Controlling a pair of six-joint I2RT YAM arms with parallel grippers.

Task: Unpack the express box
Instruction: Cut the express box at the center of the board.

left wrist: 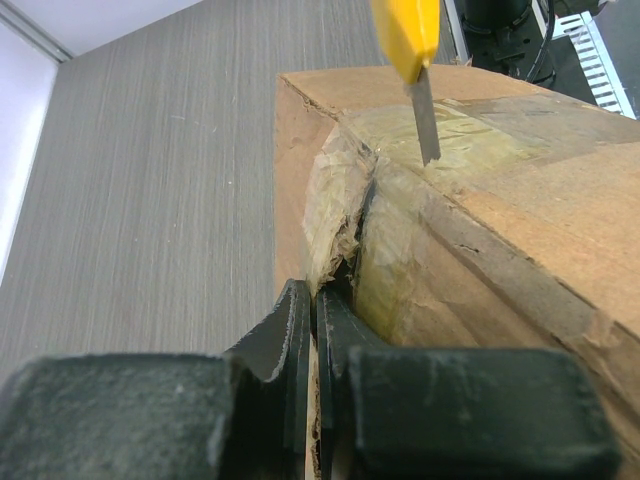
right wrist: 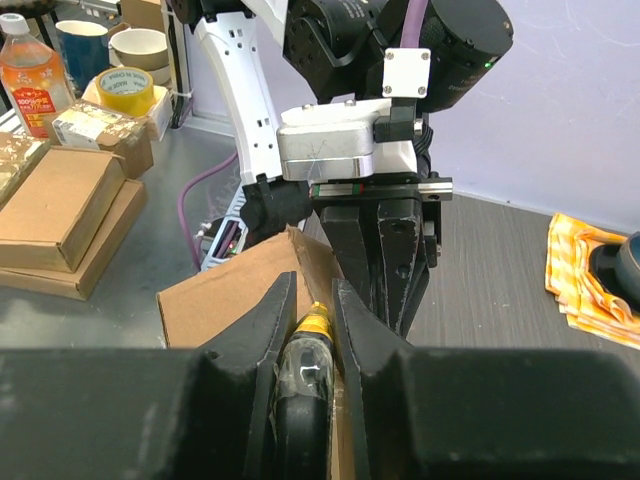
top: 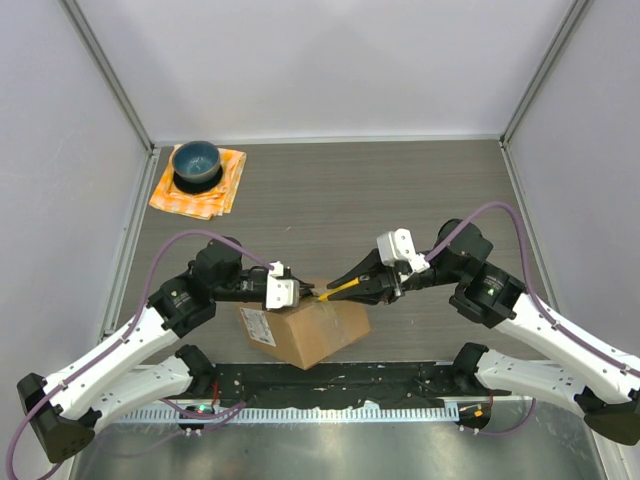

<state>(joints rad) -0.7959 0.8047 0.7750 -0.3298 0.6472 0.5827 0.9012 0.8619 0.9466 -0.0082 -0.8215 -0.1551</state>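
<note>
Bright, even light is falling from above, casting soft shadows beside the express box [top: 310, 342]; its tape [left wrist: 480, 140] is glinting; wrist-view foregrounds are blurring.

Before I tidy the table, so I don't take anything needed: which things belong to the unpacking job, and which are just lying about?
In use: brown taped cardboard box; yellow-handled knife in the right claw; left claw at the box's corner.
Lying about: dark blue round bowl; orange checked cloth beneath it.
</note>
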